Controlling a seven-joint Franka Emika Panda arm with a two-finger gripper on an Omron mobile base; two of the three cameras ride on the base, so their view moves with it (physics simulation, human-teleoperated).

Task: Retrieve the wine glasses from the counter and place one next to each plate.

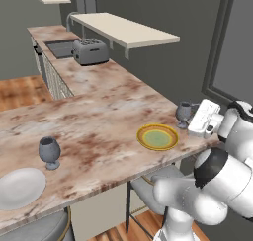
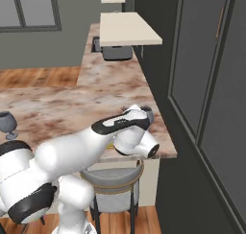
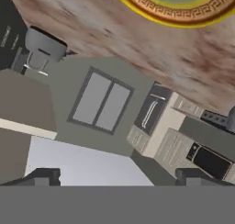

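**Open gripper beside the goblet at the counter's far right edge**

Nearest the base cameras is the white arm, reaching forward and to the right over a grey stool [image 2: 113, 178] tucked under the counter [image 1: 99, 131]. At its end the gripper [image 1: 193, 121] hangs just beside the right-hand wine glass [image 1: 184, 112], its jaws spread wide and holding nothing. In the hand view the two dark fingertips [image 3: 43, 176] stand far apart at the bottom edge, with nothing between them.

That goblet stands upright near the counter's right-hand edge, close to the yellow-rimmed plate [image 1: 157, 137], with a strip of bare stone between them. In the hand view, which is rolled over, the toaster appears in the upper left corner and the plate's patterned rim [image 3: 183, 12] along the top. From the right base view the arm's wrist covers most of this glass; a small grey piece of it shows behind the wrist.

The second wine glass [image 1: 49, 152] stands upright well to the left on the same worktop, just beside the white-grey plate [image 1: 20, 187], which lies at the near edge. The right base view catches this glass at its left border [image 2: 6, 123].

Further back, where the counter turns away, a grey toaster [image 1: 90, 51] sits next to a dark sink [image 1: 60, 48], under a pale wall shelf [image 1: 123, 30].
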